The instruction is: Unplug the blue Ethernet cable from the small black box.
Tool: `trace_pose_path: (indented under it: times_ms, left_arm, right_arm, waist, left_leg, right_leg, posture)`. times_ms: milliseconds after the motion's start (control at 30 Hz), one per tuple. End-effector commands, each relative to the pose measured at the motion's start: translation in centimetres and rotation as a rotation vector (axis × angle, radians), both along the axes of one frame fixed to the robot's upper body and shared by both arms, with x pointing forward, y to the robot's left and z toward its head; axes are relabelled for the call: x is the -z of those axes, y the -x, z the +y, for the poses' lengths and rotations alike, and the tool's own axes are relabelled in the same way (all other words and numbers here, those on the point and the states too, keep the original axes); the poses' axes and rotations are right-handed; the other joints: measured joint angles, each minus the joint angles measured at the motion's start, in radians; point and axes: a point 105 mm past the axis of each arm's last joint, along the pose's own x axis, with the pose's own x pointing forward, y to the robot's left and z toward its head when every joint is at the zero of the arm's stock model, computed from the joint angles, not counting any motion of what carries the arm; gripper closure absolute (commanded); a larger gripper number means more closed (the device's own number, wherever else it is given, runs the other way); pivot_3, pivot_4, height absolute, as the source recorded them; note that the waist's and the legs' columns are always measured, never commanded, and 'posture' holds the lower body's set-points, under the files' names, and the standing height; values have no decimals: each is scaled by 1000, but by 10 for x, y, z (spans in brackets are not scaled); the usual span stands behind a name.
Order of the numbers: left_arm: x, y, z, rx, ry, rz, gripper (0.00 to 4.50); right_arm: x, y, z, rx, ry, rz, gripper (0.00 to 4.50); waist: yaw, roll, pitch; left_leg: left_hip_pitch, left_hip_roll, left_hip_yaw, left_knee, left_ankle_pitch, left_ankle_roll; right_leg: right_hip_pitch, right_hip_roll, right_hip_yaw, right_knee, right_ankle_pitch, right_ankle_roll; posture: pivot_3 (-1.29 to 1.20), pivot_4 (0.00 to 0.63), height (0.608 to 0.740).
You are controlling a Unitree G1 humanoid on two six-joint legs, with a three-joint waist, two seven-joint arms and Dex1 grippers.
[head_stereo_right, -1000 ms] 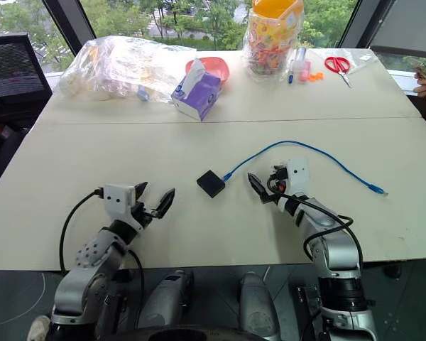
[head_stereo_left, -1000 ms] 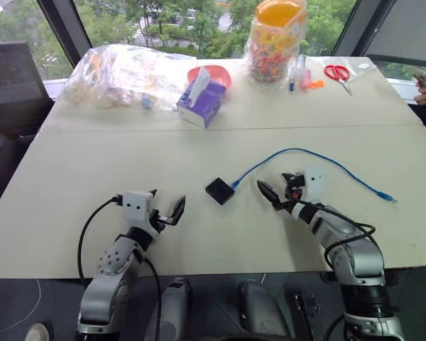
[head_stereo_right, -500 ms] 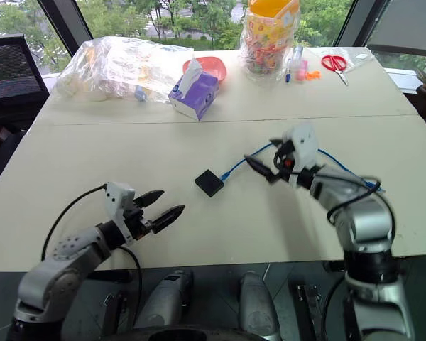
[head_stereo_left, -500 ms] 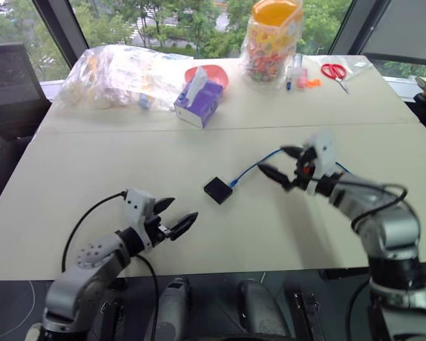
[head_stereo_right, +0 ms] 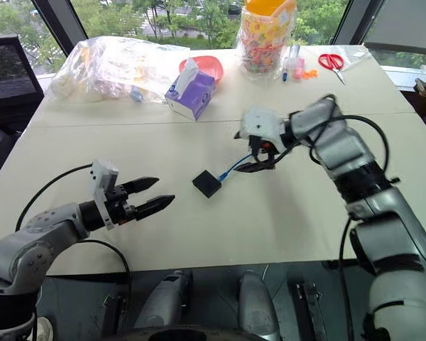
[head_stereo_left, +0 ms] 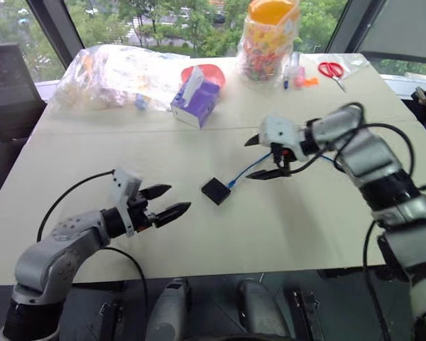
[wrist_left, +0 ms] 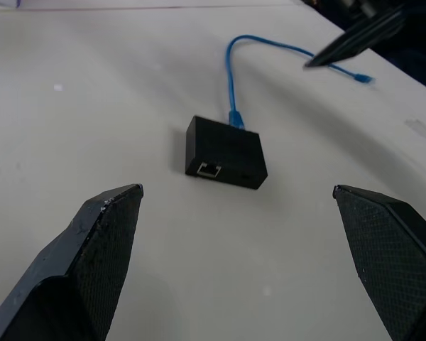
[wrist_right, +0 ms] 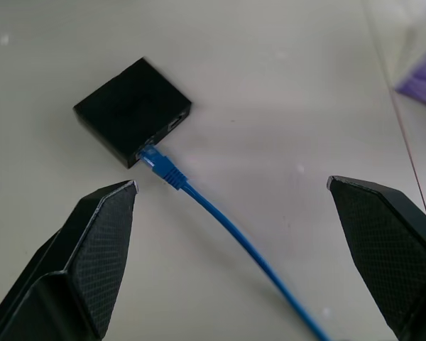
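Your box (head_stereo_left: 216, 190) lies mid-desk (head_stereo_left: 92, 149), cable (wrist_right: 220, 224) plugged into its side. Right gripper (head_stereo_left: 267, 156) hovers over the cable near the box, jaws spread; left gripper (head_stereo_left: 165, 201) faces the box, spread, likely to brace it.

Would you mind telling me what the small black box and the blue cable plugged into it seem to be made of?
The small black box looks like matte moulded plastic: even, dull black faces with crisp edges and no glare. The blue cable seems to have a smooth, flexible rubbery or vinyl jacket, since it curves loosely across the table; its plug boot looks like the same blue material.
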Motion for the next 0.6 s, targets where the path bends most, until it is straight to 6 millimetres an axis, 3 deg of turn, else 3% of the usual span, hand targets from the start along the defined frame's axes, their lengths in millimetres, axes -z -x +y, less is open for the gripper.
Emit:
trace_pose_path:
  times_ms: [33,233,533,600]
  left_arm:
    - [-9,-1,3,-16,-16,-47,25]
    - [-7,4,3,-57,-25,-55,25]
    - [-5,6,10,-109,-48,-59,25]
    - [-6,7,11,-116,-51,-64,0]
  right_arm:
    - [5,-10,4,-122,164,-67,0]
    - [16,-17,27,-215,247,-37,0]
    - [29,-17,39,-250,294,18,0]
    - [34,-18,39,-251,319,17,520]
  waist:
    - [-1,0,0]
    - [0,0,0]
    - [0,0,0]
    - [-1,0,0]
  left_leg:
    - [0,0,0,0,0,0]
    - [0,0,0,-2,0,0]
    - [1,0,-1,-1,1,-2]
    - [1,0,-1,-1,1,-2]
  right_leg:
    - [0,0,0,0,0,0]
    - [-1,0,0,0,2,4]
    - [-1,1,0,2,2,3]
    - [-1,1,0,2,2,3]
  posture:
    - [0,150,726]
    - [0,150,726]
    - [0,150,726]
    - [0,150,726]
